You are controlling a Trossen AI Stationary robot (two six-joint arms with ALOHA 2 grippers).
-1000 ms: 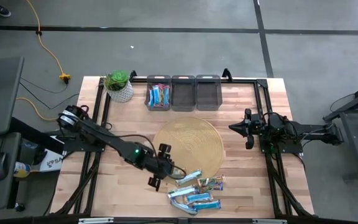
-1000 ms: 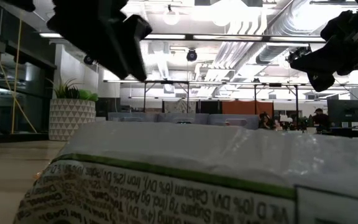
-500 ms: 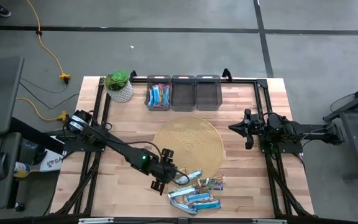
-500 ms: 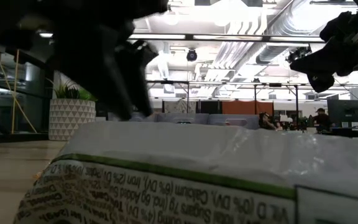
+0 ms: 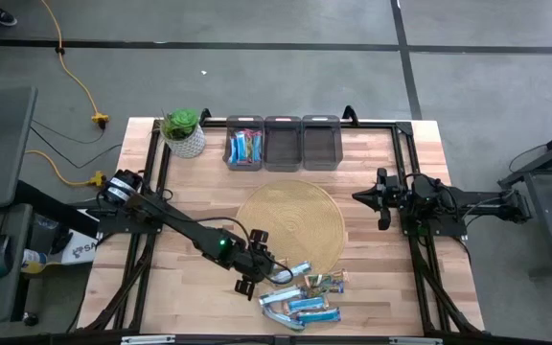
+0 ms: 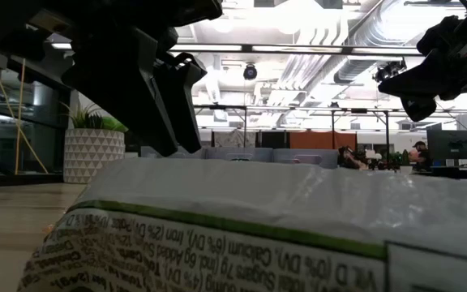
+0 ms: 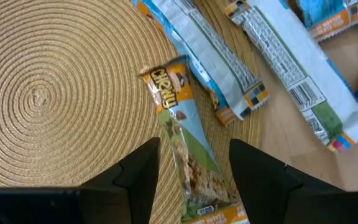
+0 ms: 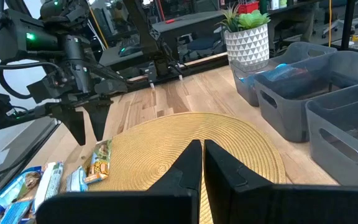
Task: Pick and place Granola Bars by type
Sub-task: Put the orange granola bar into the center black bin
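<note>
Left gripper [image 7: 193, 168] about half open, fingers astride a green-and-orange granola bar [image 7: 188, 144] lying on the woven mat's [image 7: 61, 93] edge, not clamped. Just beyond, more bars [image 5: 300, 297] heaped on the table. Right gripper [image 5: 379, 199] pressed shut, hanging well apart.

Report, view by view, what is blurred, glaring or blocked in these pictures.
Low view: a granola bar wrapper sits against the lens, blurred, blocking the table; ceiling lights glare; the left claw is a dark silhouette. Left wrist view: the Chewy bar is sharp between soft-edged fingers. High view: even light.
</note>
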